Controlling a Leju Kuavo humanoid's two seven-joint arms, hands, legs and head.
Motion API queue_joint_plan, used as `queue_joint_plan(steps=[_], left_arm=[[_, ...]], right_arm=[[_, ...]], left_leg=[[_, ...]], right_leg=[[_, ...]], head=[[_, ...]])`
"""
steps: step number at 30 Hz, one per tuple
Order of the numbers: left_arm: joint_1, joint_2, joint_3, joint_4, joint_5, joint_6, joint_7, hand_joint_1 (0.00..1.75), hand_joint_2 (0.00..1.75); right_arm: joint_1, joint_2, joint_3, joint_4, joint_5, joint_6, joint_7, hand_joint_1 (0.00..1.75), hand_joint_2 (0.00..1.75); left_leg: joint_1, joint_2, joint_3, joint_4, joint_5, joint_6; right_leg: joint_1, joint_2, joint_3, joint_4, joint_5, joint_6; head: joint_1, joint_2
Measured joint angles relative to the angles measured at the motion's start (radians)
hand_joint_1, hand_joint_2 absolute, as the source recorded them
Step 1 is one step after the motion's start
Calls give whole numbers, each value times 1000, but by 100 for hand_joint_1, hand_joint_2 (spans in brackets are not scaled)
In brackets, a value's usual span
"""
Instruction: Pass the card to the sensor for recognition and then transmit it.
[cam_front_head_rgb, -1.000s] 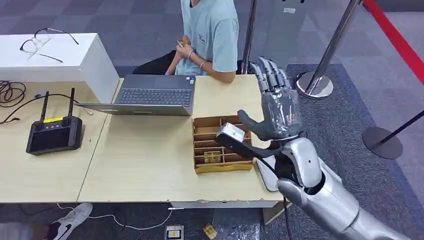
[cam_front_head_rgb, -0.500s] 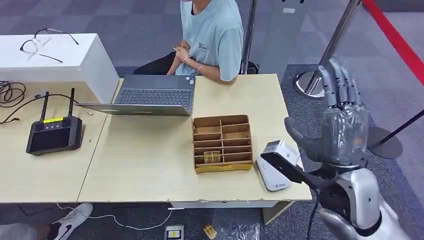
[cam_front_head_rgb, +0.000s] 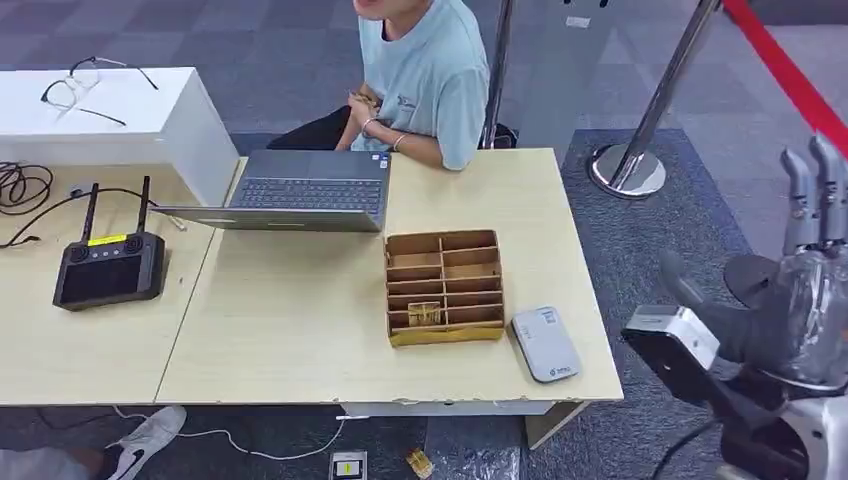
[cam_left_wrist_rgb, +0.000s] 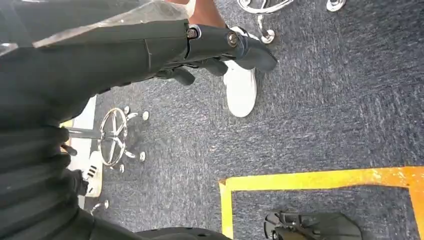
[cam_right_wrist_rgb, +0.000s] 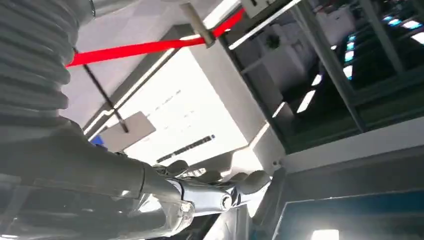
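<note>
Worktop (cam_front_head_rgb: 300, 330): pale wood, a person seated at its far side. Laptop (cam_front_head_rgb: 300, 190): open, at the far edge. Right hand (cam_front_head_rgb: 800, 290): raised off the worktop's right end, fingers (cam_front_head_rgb: 815, 195) spread upright, grasping nothing. Left hand (cam_left_wrist_rgb: 100, 55): hanging over carpet; grasp cannot be told. Divided cardboard tray (cam_front_head_rgb: 445, 287): card (cam_front_head_rgb: 425, 314) lying in a near compartment. Sensor (cam_front_head_rgb: 546, 343): flat, just right of the tray.

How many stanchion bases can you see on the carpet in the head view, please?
2: one chrome stanchion base beyond the table's far right corner, one dark stanchion base partly behind the right hand.

Right hand (cam_front_head_rgb: 800, 300) raised, fingers (cam_front_head_rgb: 815, 195) upright (spread, empty); left hand (cam_left_wrist_rgb: 150, 50) hanging.
</note>
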Motion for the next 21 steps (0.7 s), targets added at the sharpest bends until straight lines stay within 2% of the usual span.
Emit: queue_joint_plan(steps=[6, 7, 12, 15, 19, 21], left_arm=[[0, 0, 1, 0, 12, 15, -5, 0, 175], [0, -1, 1, 0, 14, 15, -6, 0, 0], [0, -5, 3, 0, 19, 15, -6, 0, 0], [2, -8, 5, 0, 22, 13, -3, 0, 0], [1, -10, 6, 0, 31, 13, 15, 0, 0], [1, -9, 6, 0, 31, 13, 24, 0, 0]], right_arm=[[108, -6, -83, -4, -32, -26, 6, 0, 175], [130, -6, -104, -3, -38, -41, 6, 0, 175], [273, 5, -228, 12, -122, -131, -8, 0, 175], [348, 19, -305, 41, -172, -161, -32, 0, 175], [419, 47, -385, 111, -257, -189, -88, 0, 175], [443, 73, -420, 196, -320, -211, -128, 0, 175]], left_leg=[[0, -1, 0, 0, 0, 0], [0, 0, 0, 0, 0, 0], [0, -1, -1, 0, 0, 0], [0, 0, 0, 0, 0, 0], [0, 0, 0, 0, 0, 0], [0, 0, 1, 0, 0, 0]], right_leg=[[0, 0, 0, 0, 0, 0], [0, 0, 0, 0, 0, 0], [0, -1, -1, 0, -1, 1], [0, 0, -1, 0, -1, 1], [0, 0, -1, 0, -1, 1], [0, 0, 0, -1, 0, 1]], head=[[0, 0], [0, 0], [1, 0], [0, 0], [0, 0], [0, 0]])
